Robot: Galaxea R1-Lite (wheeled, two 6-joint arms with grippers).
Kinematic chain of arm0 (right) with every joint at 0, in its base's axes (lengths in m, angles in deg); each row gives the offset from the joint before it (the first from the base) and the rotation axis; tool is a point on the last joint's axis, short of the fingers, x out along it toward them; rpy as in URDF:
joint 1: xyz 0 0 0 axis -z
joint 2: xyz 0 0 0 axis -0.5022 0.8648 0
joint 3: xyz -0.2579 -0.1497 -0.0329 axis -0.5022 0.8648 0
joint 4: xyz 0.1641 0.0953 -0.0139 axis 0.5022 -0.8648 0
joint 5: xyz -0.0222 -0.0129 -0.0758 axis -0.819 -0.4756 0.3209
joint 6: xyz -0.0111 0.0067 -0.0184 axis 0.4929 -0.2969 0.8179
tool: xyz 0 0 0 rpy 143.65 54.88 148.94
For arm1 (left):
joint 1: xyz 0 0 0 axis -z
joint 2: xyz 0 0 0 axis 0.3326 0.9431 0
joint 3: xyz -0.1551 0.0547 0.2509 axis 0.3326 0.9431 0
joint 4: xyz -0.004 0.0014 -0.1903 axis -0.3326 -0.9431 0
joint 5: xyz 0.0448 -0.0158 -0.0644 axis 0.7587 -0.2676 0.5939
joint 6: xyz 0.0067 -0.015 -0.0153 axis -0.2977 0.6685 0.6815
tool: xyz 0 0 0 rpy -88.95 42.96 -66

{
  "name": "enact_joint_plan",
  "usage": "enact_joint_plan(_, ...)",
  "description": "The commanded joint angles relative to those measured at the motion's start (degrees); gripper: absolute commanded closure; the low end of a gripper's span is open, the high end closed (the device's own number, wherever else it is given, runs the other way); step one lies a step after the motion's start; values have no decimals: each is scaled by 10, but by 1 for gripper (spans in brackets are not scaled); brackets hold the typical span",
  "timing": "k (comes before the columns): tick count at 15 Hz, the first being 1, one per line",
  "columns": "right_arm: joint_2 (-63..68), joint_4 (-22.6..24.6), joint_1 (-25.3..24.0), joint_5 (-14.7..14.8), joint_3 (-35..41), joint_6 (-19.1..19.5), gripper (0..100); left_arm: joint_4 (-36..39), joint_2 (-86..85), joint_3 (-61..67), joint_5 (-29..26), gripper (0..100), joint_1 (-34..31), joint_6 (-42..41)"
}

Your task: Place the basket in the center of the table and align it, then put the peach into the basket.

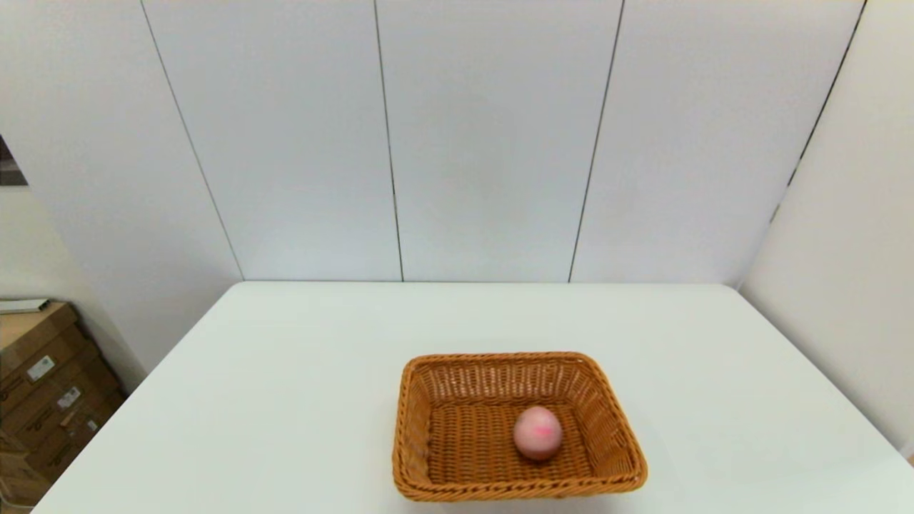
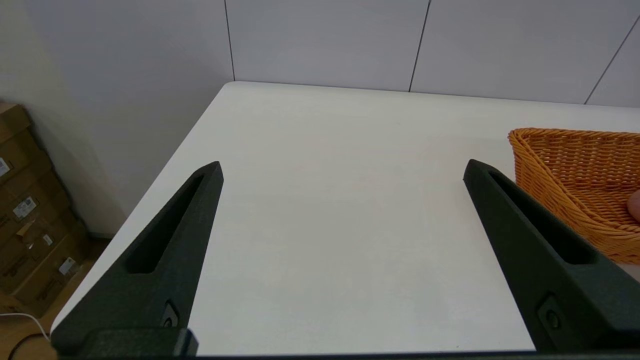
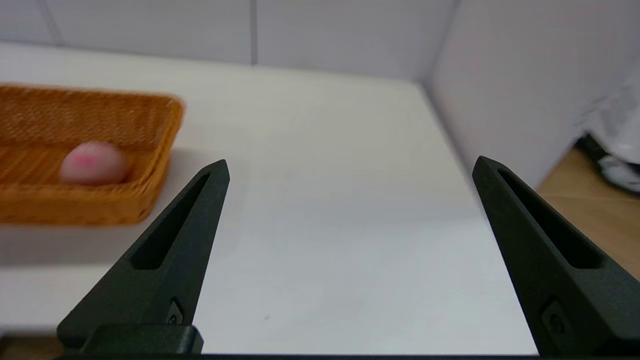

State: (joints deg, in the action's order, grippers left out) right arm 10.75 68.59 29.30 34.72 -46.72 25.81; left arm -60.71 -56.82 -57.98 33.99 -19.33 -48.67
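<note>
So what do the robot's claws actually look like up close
Both look alike. The left claw and the right claw each have two long matte black fingers that taper to a point, wedge-shaped, with a long slot recessed in each and a small round screw near the base. No cables or markings show; the arms themselves are out of view.

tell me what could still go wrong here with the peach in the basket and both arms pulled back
The basket sits close to the table's near edge, so a bump from a returning arm might push it off. The peach rests loose on the weave and could roll if jostled. The left gripper and right gripper are both open, raised and pulled back from the basket.
</note>
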Motion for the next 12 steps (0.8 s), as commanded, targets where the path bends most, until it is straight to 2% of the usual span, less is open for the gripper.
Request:
enact_joint_plan(1, -45, 85, 4, -28, 102, -25, 0, 0, 1, 0, 0, 0, 0, 0)
enact_joint_plan(2, -45, 95, 4, -40, 117, -26, 0, 0, 1, 0, 1, 0, 0, 1)
enact_joint_plan(4, -45, 127, 4, -44, 128, -27, 0, 0, 1, 0, 0, 0, 0, -1)
enact_joint_plan(12, -45, 127, 4, -43, 128, -32, 0, 1, 1, -1, 0, 0, 0, -10)
